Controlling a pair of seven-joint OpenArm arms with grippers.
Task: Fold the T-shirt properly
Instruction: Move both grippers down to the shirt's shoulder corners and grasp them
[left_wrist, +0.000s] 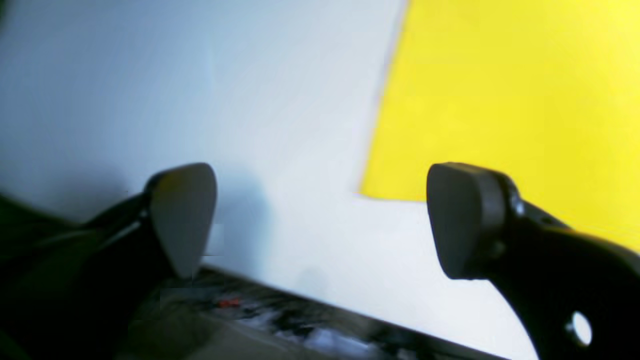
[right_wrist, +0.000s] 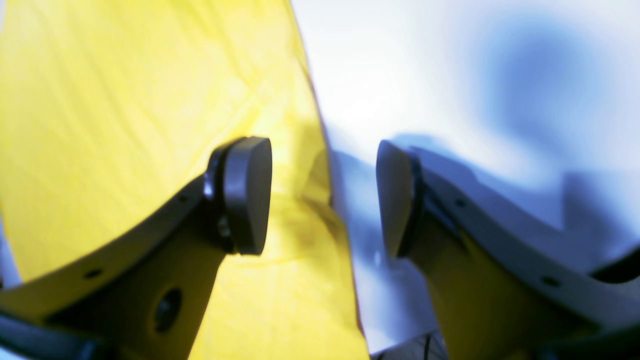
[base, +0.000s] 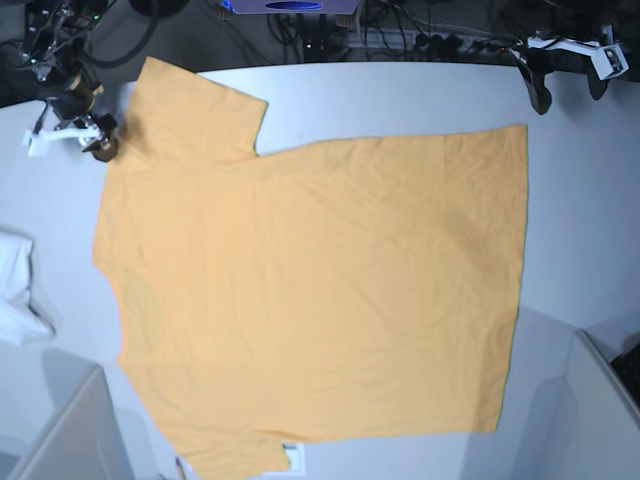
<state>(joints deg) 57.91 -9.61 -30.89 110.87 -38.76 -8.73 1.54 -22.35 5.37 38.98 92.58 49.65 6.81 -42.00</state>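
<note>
The light-orange T-shirt (base: 320, 290) lies spread flat on the white table (base: 400, 100), with its sleeves at the left and its hem at the right. My right gripper (base: 100, 148) is open at the edge of the far left sleeve. In the right wrist view, the right gripper (right_wrist: 322, 197) straddles the cloth edge, with one finger over the shirt (right_wrist: 125, 100). My left gripper (base: 568, 92) hovers open just beyond the far right hem corner. In the left wrist view, the left gripper (left_wrist: 322, 220) is empty and that corner of the shirt (left_wrist: 500, 100) lies ahead to its right.
A small white cloth (base: 18, 285) lies at the table's left edge. Grey panels stand at the near left (base: 70, 430) and near right (base: 610, 400) corners. Cables and equipment (base: 300, 20) run along the far edge.
</note>
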